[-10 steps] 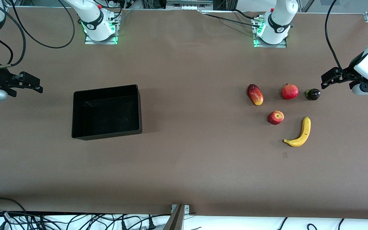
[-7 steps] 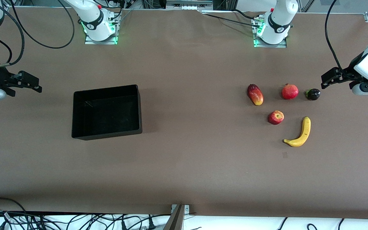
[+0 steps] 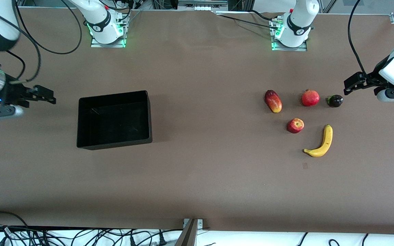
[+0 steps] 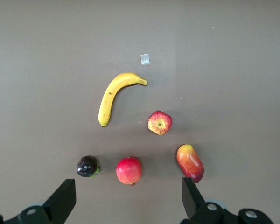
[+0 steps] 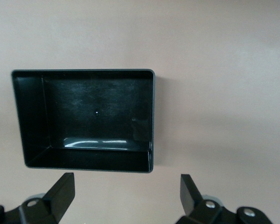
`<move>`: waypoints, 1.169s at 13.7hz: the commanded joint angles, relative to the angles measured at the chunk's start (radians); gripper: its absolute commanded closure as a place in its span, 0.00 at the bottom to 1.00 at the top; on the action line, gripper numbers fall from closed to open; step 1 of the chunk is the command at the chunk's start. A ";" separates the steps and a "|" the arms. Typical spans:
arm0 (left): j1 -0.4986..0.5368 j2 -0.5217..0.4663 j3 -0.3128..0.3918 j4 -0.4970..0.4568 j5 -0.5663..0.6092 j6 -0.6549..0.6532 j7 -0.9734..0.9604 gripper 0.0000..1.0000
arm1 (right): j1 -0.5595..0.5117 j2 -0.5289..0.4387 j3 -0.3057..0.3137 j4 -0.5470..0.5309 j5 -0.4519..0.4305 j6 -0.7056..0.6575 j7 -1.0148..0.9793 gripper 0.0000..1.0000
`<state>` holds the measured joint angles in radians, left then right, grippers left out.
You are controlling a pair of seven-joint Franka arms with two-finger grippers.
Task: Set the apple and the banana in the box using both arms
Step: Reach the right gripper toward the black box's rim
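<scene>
The red apple (image 3: 295, 125) lies on the table toward the left arm's end; it also shows in the left wrist view (image 4: 159, 122). The yellow banana (image 3: 320, 141) lies beside it, nearer to the front camera, and shows in the left wrist view (image 4: 113, 98). The black box (image 3: 114, 119) stands empty toward the right arm's end, and shows in the right wrist view (image 5: 84, 71). My left gripper (image 3: 349, 87) (image 4: 127, 196) is open and empty over the table by the dark fruit. My right gripper (image 3: 48, 97) (image 5: 126, 189) is open and empty over the table beside the box.
A mango (image 3: 273, 101), a pomegranate (image 3: 310, 98) and a small dark fruit (image 3: 335, 100) lie in a row farther from the front camera than the apple. A small pale patch (image 3: 305, 166) marks the table near the banana.
My right gripper has moved toward the box. The left arm and the fruits have not moved.
</scene>
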<state>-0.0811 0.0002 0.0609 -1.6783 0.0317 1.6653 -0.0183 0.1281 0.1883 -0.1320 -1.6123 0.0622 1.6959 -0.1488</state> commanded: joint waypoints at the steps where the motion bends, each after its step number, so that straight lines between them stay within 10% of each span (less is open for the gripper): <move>1: -0.011 -0.014 0.005 -0.001 0.022 -0.015 -0.014 0.00 | 0.010 0.049 0.002 -0.079 -0.015 0.112 0.043 0.00; 13: -0.005 -0.005 0.008 0.011 0.022 -0.052 -0.006 0.00 | 0.007 0.140 -0.006 -0.461 -0.012 0.623 0.092 0.02; 16: -0.003 -0.003 0.010 0.012 0.022 -0.048 -0.006 0.00 | 0.002 0.160 -0.006 -0.474 -0.007 0.640 0.094 0.36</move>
<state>-0.0803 -0.0011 0.0651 -1.6782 0.0317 1.6302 -0.0183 0.1419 0.3579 -0.1444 -2.0723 0.0622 2.3225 -0.0749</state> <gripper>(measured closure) 0.000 0.128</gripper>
